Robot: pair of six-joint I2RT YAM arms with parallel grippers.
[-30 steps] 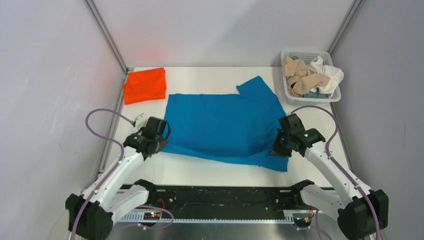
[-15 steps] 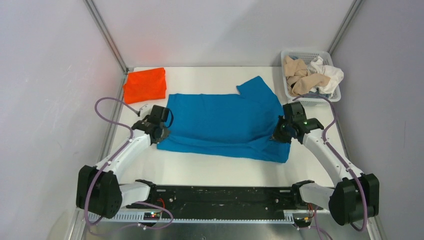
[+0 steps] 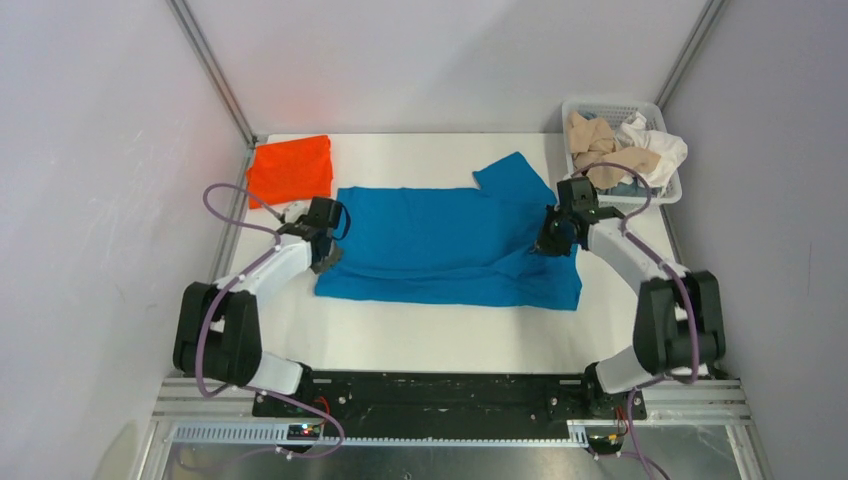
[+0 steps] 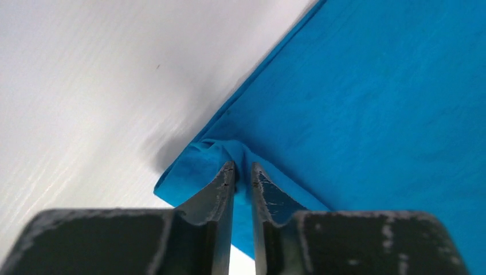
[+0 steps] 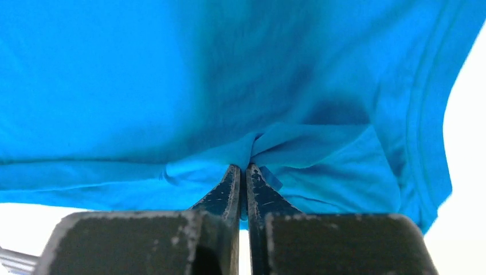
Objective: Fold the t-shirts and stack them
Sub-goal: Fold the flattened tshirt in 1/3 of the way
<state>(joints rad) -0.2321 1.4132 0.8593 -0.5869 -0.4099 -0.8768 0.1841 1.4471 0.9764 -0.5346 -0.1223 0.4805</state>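
Your left claw (image 4: 243,169) and right claw (image 5: 242,169) are each nipped shut on only a thin bunch of the blue t-shirt (image 3: 450,245), which lies partly folded on the bench (image 3: 430,335). If you carry one side faster, the cloth may slip free or the fold may land crooked.

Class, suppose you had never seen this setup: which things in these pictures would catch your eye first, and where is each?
The bright blue t-shirt spread across the middle of the white table stands out most, with the left gripper and right gripper each pinching one side. Next come the folded orange t-shirt at the far left corner and the basket at the far right, heaped with a beige shirt and a white shirt.
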